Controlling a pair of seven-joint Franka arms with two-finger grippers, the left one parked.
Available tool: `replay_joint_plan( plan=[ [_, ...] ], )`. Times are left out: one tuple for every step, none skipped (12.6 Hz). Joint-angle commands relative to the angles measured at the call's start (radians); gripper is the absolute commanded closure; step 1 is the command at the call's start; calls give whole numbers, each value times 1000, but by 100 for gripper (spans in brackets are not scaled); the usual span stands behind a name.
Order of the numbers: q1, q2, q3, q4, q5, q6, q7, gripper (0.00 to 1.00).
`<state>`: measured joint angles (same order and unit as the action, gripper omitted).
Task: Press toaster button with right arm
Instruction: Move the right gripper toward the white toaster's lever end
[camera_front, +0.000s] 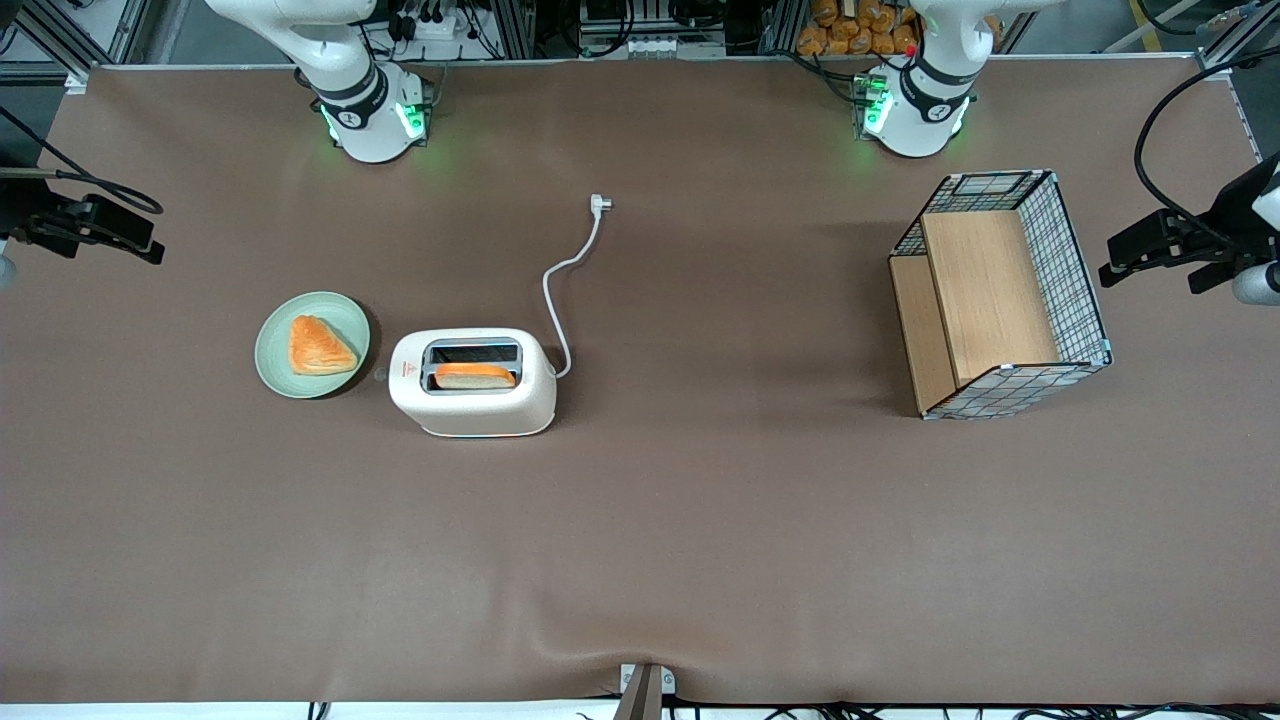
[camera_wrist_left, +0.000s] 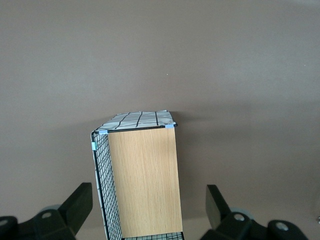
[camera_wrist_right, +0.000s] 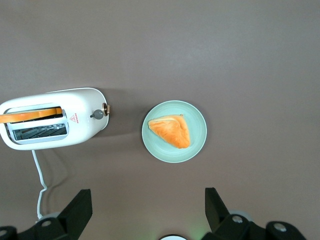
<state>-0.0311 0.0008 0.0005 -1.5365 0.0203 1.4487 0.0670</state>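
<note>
While the gripper (camera_wrist_right: 147, 212) hangs spread wide, high over the plate (camera_wrist_right: 174, 131), it should descend squarely onto the button (camera_wrist_right: 98, 114) on the toaster (camera_front: 472, 382) end facing that plate.

The only sign I can make out is a small red triangle mark (camera_wrist_right: 75, 118) printed on top of the toaster (camera_front: 472, 384), at the end nearest the toaster button (camera_wrist_right: 98, 114). There seem to be tiny red characters under the triangle, but I cannot read them. From the front the same red mark (camera_front: 404, 369) shows beside the toaster's slots, again too small to read. On the bases of the two arms, well apart from the toaster, there is a small dark mark on each white collar, and I cannot tell what it says. I find no other words, brands or numbers anywhere near the toaster.
</note>
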Motion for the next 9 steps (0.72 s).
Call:
replay_joint_plan(
  plan=[
    [0,8,4,-4,3,-14,-10,0],
    [2,8,6,-11,15,-14,-9,15],
    [-3,8,4,-19,48,-16,-7,35],
    [-7,7,4,-31,72,-16,-9,56],
    [-7,8,3,-43,81,-16,-9,80],
    [-6,7,4,-54,81,-16,-9,96],
    [-6,8,4,-59,89,-16,-9,100],
    [-6,8,4,-72,96,-19,-9,100],
    [-4,8,4,-92,108,-22,-12,100]
  ],
)
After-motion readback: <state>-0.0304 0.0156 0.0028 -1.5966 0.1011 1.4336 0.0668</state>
